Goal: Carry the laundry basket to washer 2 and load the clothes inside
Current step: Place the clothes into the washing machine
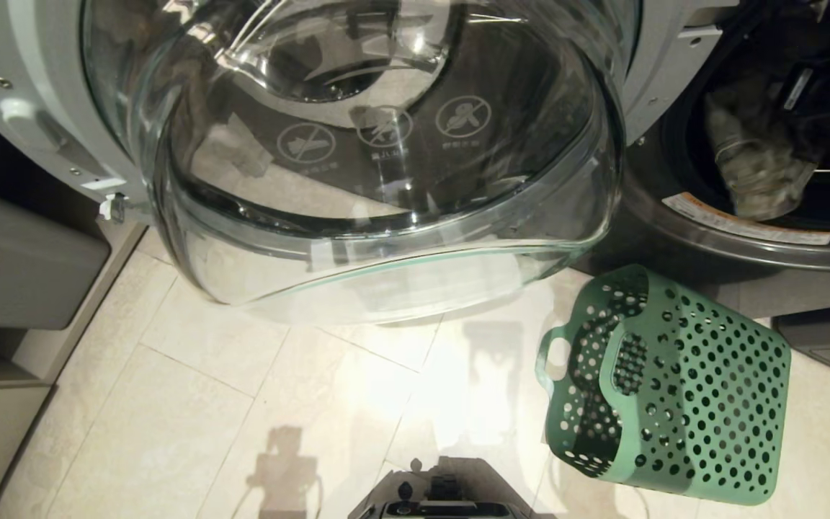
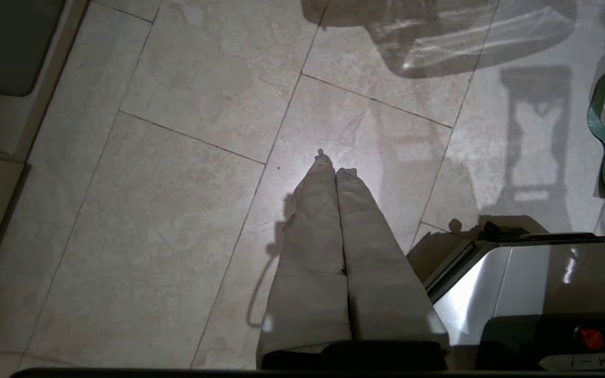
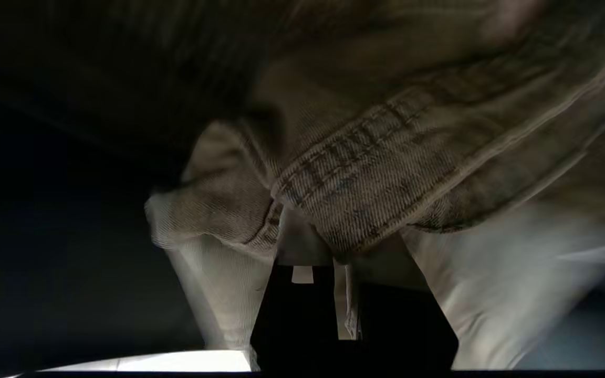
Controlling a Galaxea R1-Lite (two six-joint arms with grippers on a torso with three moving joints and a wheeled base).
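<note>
Hanging closest to the robot's base [image 1: 444, 501], the left gripper [image 2: 334, 165] points down at the pale tiled floor [image 2: 176, 210] with its two fabric-covered fingers [image 2: 313, 252] pressed together on nothing. Just beyond the base and to its right, the laundry basket [image 1: 681, 389] stands on the tiles, a green plastic tub with hole-dotted walls, tilted so that its opening and one cut-out handle face the base; what shows of its inside holds no cloth. Past the basket, the washer's round glass door [image 1: 386, 180] is swung wide open over the floor, its bowl-shaped pane filling the upper middle of the head view, and a grey storage bin [image 1: 19, 252] sits at the far left of it. Behind the basket on the right lies the dark drum opening [image 1: 782, 144] with its chrome rim; no number label can be seen on this machine. Inside that opening the clothes [image 3: 376, 184], a pale denim garment with stitched seams, are clamped in the right gripper [image 3: 329, 247], whose jaws are closed on a fold of the fabric.
</note>
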